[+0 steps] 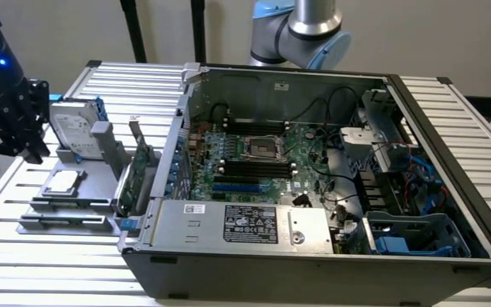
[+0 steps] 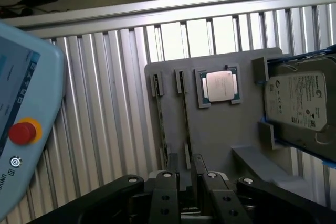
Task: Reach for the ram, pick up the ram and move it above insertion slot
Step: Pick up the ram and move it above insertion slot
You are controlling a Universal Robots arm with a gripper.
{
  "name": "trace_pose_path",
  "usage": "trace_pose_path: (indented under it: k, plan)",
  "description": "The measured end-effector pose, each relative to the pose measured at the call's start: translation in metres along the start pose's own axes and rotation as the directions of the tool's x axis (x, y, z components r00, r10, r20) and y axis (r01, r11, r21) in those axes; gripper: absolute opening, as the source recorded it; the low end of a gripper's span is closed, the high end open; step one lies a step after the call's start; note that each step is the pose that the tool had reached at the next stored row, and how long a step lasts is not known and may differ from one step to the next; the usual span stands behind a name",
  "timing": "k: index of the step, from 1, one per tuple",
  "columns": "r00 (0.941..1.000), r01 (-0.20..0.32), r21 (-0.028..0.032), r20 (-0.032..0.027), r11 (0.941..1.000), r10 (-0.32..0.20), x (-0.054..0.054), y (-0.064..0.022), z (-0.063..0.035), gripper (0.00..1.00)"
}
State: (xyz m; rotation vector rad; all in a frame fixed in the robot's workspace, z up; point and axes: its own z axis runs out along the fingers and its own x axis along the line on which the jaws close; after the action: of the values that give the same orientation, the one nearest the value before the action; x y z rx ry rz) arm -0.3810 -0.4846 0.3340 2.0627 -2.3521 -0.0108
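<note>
Ram (image 2: 184,116) stood on edge in the grey holder (image 2: 220,129) on the worktop (image 2: 105,103), beside the processor chip (image 2: 219,86). We saw the tool (image 2: 197,174) near it. The tool was partly open.

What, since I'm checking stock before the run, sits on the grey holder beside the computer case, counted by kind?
ram sticks: 2
processor chip: 1
hard drive: 1
expansion card: 1
Total: 5
</note>
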Motion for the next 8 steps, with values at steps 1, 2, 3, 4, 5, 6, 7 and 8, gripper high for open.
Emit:
trace_pose_path:
  k: [1, 2, 3, 4, 5, 6, 7, 8]
  plan:
    - [1.0000, 0.000, 0.0001, 0.0001, 1.0000, 0.000, 0.000, 0.0001, 0.0019, 0.25]
    - [1.0000, 0.000, 0.0000, 0.0000, 1.0000, 0.000, 0.000, 0.0001, 0.0036, 0.25]
    - [1.0000, 0.000, 0.0001, 0.0001, 1.0000, 0.000, 0.000, 0.0001, 0.0055, 0.25]
    - [1.0000, 0.000, -0.0001, 0.0000, 1.0000, 0.000, 0.000, 0.0002, 0.0073, 0.25]
    - [1.0000, 0.000, 0.0000, 0.0000, 1.0000, 0.000, 0.000, 0.0002, 0.0091, 0.25]
    - [1.0000, 0.000, 0.0000, 0.0001, 1.0000, 0.000, 0.001, 0.0002, 0.0110, 0.25]
    - [1.0000, 0.000, 0.0000, 0.0000, 1.0000, 0.000, 0.001, 0.0001, 0.0128, 0.25]
    - [1.0000, 0.000, 0.0001, 0.0001, 1.0000, 0.000, 0.002, 0.0001, 0.0146, 0.25]
